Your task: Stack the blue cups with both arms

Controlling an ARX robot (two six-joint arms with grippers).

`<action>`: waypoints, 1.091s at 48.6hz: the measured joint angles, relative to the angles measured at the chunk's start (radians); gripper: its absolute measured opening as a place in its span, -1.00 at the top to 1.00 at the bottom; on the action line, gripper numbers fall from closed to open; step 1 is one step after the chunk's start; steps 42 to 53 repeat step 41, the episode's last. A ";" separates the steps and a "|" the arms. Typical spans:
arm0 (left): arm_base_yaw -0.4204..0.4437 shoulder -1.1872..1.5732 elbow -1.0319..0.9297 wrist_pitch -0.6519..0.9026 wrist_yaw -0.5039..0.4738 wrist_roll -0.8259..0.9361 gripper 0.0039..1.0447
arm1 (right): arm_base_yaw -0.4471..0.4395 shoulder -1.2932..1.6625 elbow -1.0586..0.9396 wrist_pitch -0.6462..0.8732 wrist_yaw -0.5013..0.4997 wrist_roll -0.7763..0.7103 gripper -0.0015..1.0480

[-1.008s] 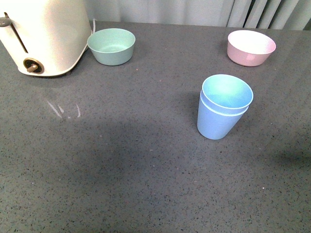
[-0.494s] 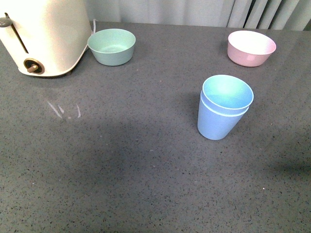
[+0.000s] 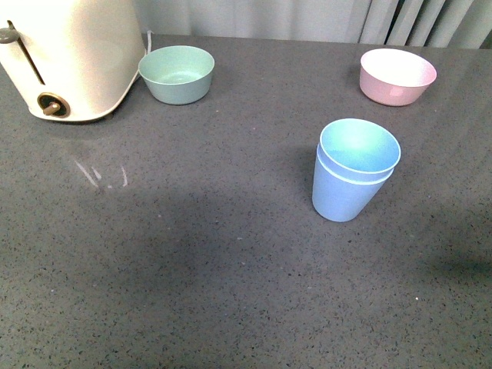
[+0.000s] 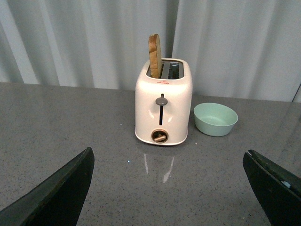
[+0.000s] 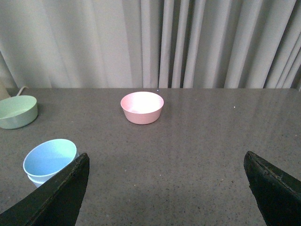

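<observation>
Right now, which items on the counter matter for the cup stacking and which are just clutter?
Part of the job:
- blue cups, already nested, upright
- left hand, open, empty
- right hand, open, empty

Just lying about:
- mint-green bowl
- pink bowl
- toaster with bread

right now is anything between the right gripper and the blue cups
Nothing visible. The blue cups already sit nested, with only bare table around them; the right gripper is open and empty.
</observation>
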 joint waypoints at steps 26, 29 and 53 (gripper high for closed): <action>0.000 0.000 0.000 0.000 0.000 0.000 -0.84 | 0.000 0.000 0.000 0.000 0.000 0.000 -0.83; 0.000 0.000 0.000 0.000 0.000 0.000 -0.84 | 0.000 0.000 0.000 0.000 0.000 0.000 -0.83; 0.000 0.000 0.000 0.000 0.000 0.000 -0.84 | 0.000 0.000 0.000 0.000 0.000 0.000 -0.83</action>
